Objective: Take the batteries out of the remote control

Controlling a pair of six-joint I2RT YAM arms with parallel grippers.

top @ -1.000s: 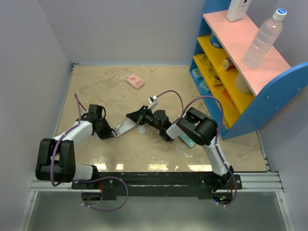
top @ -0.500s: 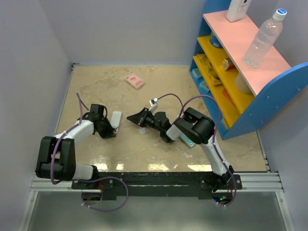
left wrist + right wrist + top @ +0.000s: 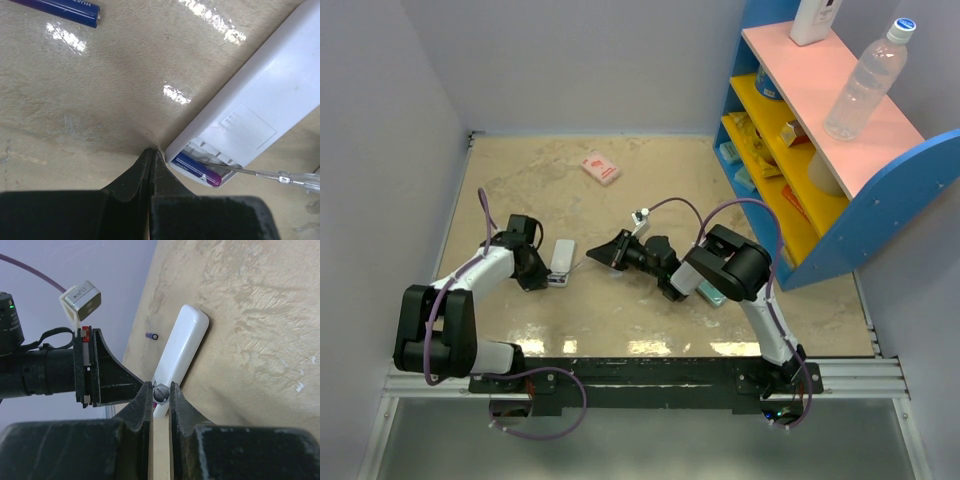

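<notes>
The white remote control [image 3: 561,260] lies flat on the table, back up, its battery compartment open. In the left wrist view the remote [image 3: 260,95] holds one blue and purple battery [image 3: 197,170]. A second blue battery [image 3: 60,7] lies loose on the table and also shows in the right wrist view [image 3: 152,335]. My left gripper [image 3: 151,152] is shut and empty, its tips at the remote's open corner. My right gripper [image 3: 161,393] is shut on a screwdriver [image 3: 270,175] whose thin shaft reaches into the compartment over the battery.
A pink packet [image 3: 600,168] lies at the back of the table. A teal flat box [image 3: 712,293] sits under my right arm. A blue shelf unit [image 3: 820,150] with a water bottle [image 3: 865,80] stands at the right.
The remote has turned on the table from slanting between the grippers to more nearly front-to-back, further left. My right gripper stayed near the same place with the screwdriver.
</notes>
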